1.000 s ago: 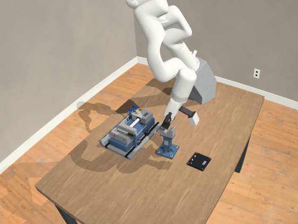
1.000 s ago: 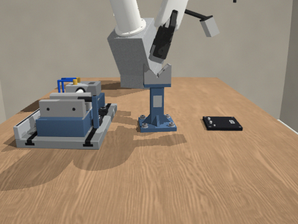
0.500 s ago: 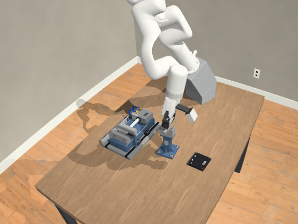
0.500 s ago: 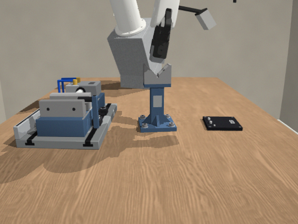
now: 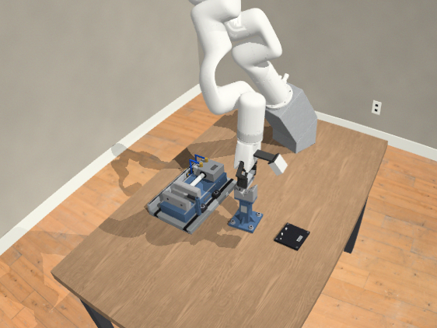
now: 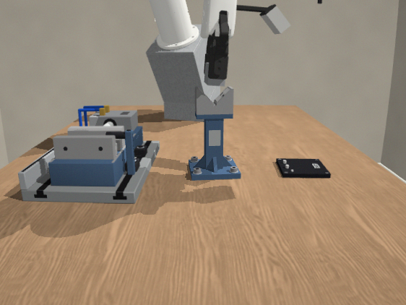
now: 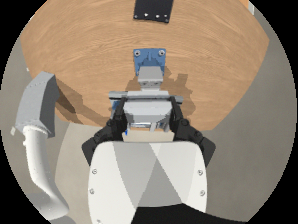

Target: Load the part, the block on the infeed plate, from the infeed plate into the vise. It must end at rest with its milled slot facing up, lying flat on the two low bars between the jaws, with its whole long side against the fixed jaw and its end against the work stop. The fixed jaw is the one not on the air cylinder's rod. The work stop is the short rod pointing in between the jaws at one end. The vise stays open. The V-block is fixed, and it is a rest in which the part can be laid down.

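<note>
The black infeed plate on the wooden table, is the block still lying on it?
No: the black infeed plate shows only its small pins, and the grey block is in the gripper above the blue V-block.

In the exterior view the arm (image 6: 170, 22) is cut off by the top edge, so its upper links are not seen. The gripper (image 6: 217, 77) hides most of the part from this side, and the slot cannot be made out. In the wrist view the part (image 7: 148, 111) is blurred, and its lower side is covered by the gripper body. The pins on the infeed plate (image 5: 292, 236) are too small to count from the top.
</note>
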Tool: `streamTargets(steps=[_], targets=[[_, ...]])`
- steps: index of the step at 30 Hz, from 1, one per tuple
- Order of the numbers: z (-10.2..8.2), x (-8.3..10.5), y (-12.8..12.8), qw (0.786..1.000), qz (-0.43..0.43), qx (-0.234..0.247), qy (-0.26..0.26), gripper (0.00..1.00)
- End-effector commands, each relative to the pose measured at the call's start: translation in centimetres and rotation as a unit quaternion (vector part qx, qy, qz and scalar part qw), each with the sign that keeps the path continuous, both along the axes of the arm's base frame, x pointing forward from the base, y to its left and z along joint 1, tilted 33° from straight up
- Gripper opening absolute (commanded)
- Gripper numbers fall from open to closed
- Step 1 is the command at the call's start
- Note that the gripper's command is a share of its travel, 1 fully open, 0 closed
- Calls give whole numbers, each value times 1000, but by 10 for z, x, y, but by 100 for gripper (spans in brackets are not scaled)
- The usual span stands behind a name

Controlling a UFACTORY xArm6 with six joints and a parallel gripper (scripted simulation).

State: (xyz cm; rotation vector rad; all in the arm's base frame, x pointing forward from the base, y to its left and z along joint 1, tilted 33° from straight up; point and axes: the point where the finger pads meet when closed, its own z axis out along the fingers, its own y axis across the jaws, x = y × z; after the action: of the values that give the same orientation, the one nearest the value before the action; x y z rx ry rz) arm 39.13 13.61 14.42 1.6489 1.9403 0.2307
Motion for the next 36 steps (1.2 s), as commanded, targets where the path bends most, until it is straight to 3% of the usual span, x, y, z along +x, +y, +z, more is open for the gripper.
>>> streamTargets(steps=[1, 36], targets=[[1, 1, 0, 1000, 9, 15, 4, 0], [1, 1, 0, 999, 19, 33, 8, 0]])
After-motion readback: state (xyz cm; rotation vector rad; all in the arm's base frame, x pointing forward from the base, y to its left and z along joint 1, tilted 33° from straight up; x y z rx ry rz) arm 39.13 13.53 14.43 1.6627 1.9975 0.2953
